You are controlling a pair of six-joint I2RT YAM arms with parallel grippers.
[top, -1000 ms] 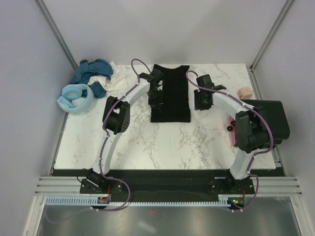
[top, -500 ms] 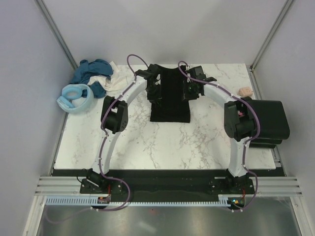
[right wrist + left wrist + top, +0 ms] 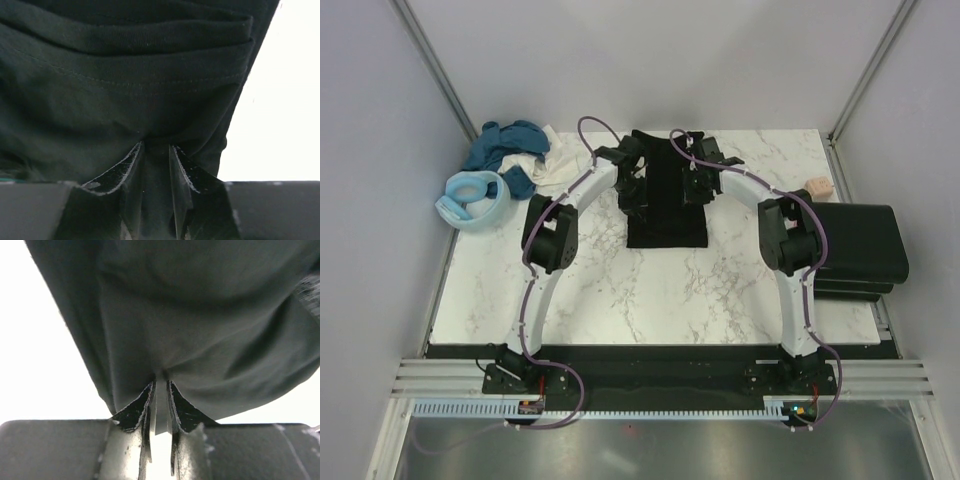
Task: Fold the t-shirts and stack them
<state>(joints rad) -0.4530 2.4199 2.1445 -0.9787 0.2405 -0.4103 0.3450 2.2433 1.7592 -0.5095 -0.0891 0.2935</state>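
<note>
A black t-shirt (image 3: pixel 668 218), folded into a long narrow strip, lies on the marble table (image 3: pixel 620 290) at the middle back. My left gripper (image 3: pixel 632 188) is at the strip's left edge and my right gripper (image 3: pixel 695 186) at its right edge, both about halfway along it. In the left wrist view the left gripper (image 3: pixel 161 384) is nearly shut just above the black cloth (image 3: pixel 200 315). The right wrist view shows the right gripper (image 3: pixel 156 146) part open at a thicker bunch of layered cloth (image 3: pixel 125 75) with a hem seam.
A loose pile sits at the back left: a teal-blue shirt (image 3: pixel 507 143), a white one (image 3: pixel 552 166) and a light blue one (image 3: pixel 475 200). Folded black shirts (image 3: pixel 860 248) are stacked at the right edge. A small pinkish-beige block (image 3: pixel 817 187) lies behind that stack.
My right arm swung left from beside the shirt onto its right edge, its jaws still part open. The left gripper stayed in place at the left edge.
</note>
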